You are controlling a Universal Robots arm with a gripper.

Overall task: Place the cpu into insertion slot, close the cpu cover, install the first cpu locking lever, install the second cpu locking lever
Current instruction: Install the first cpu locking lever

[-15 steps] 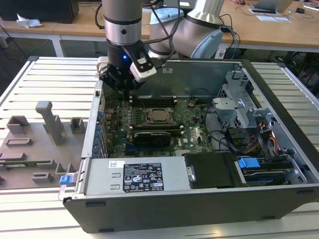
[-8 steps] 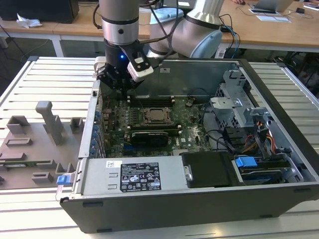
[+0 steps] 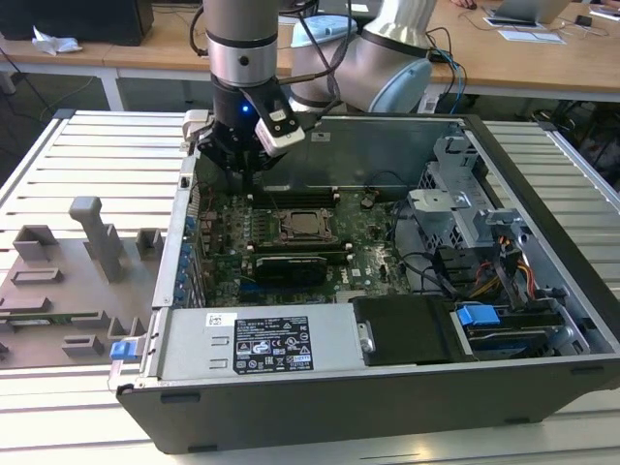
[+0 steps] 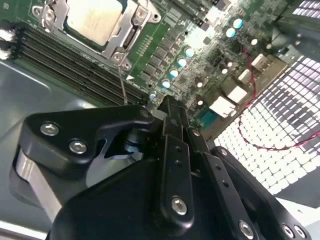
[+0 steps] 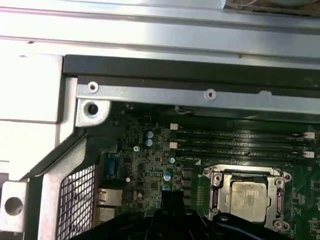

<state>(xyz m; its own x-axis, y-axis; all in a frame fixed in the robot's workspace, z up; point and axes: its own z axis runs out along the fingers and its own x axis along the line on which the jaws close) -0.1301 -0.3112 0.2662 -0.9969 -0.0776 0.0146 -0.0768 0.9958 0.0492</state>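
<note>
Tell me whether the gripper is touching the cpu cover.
Apart. In the second wrist view, the gripper ends short of the cpu cover, with green board between them.

Worktop [image 3: 87, 155]: pale, slatted metal, ribs running across.
On it, centre to the exterior view's right edge: open dark-grey computer case [image 3: 387, 397], lying on its side, interior up.
On it, toward the exterior view's left edge: flat grey fixture plate [image 3: 58, 291] with raised blocks and posts, just beside the case.
Behind the far edge: wooden desks [image 3: 542, 53].
</note>
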